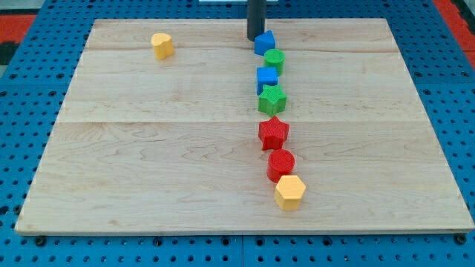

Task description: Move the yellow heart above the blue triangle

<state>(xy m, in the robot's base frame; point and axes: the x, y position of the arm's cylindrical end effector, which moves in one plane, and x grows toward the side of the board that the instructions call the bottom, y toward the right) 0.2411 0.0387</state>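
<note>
The yellow heart (162,45) lies near the view's top left of the wooden board (148,148), alone. The blue triangle (265,42) lies near the top edge, right of centre, far to the heart's right. My tip (255,38) is the lower end of the dark rod coming down from the view's top. It stands just left of the blue triangle, touching or nearly touching it, and well right of the heart.
Below the blue triangle a column of blocks runs down the board: a green round block (274,59), a blue cube (266,78), a green star (272,99), a red star (273,133), a red round block (280,164), a yellow hexagon (290,192).
</note>
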